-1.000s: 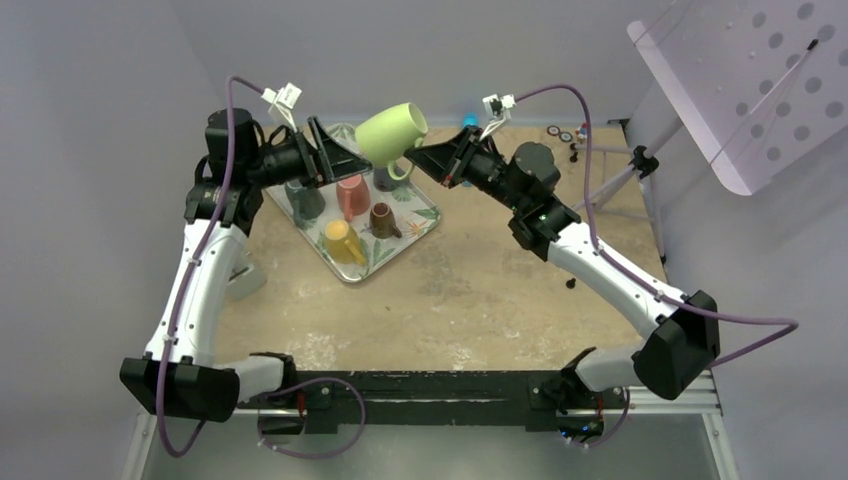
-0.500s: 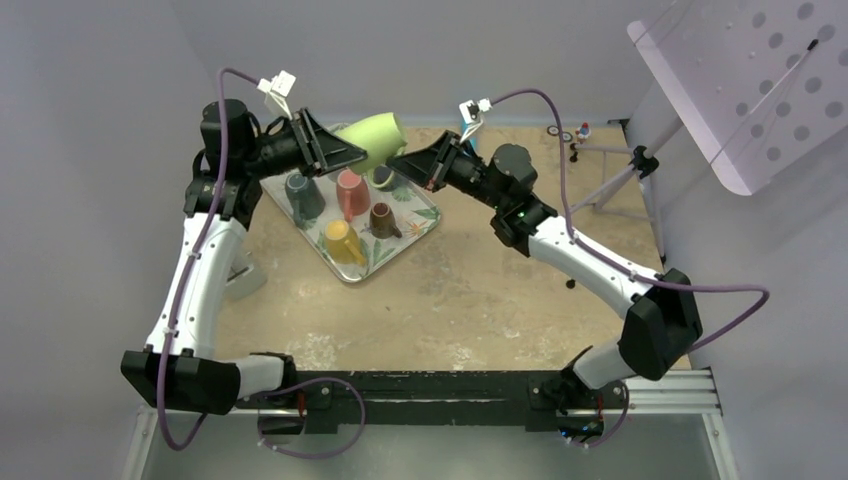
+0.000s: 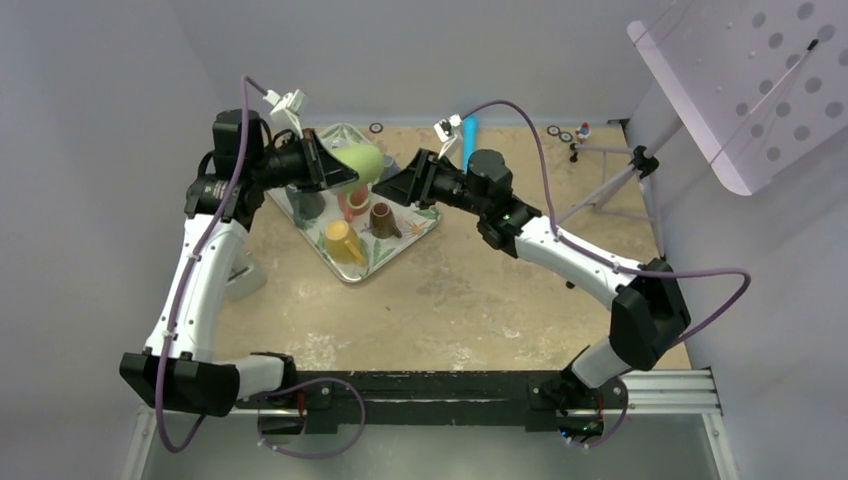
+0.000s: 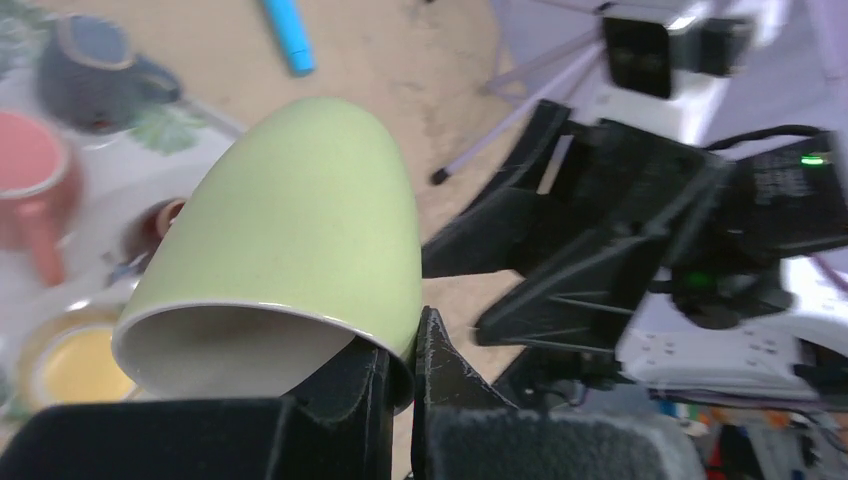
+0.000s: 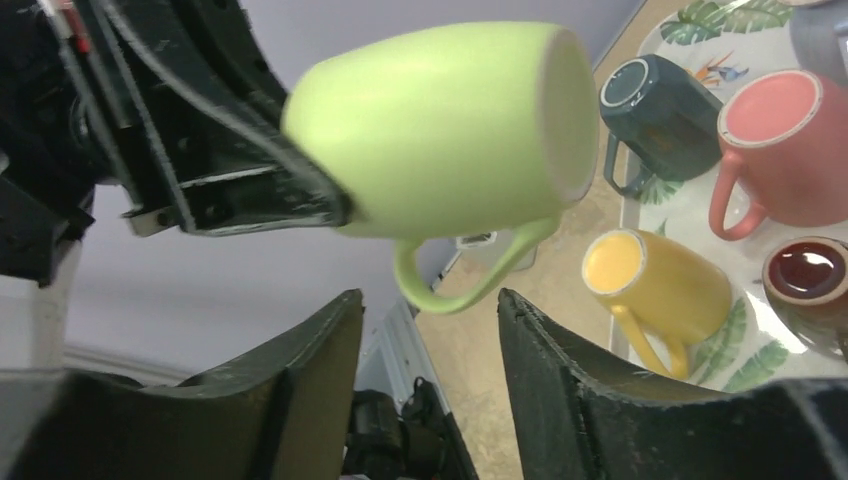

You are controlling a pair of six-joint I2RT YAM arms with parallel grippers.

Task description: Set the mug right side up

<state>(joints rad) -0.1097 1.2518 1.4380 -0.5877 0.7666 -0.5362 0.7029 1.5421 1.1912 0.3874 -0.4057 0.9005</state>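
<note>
A light green mug hangs on its side in the air over the tray. My left gripper is shut on its rim: in the left wrist view one finger is inside the mouth and one outside, pinching the wall of the mug at the gripper. In the right wrist view the mug has its base to the right and its handle hanging down. My right gripper is open, its fingers just below and either side of the handle without touching it. From above, the right gripper sits close to the mug's right.
The leaf-patterned tray holds a yellow mug, a brown mug, a pink mug and a dark grey mug. A blue pen lies at the back of the table. A perforated panel on a stand rises at the right.
My left gripper has shut on the mug's rim. My right gripper has let go of the handle and opened. The mug has moved left and lower, still on its side.
</note>
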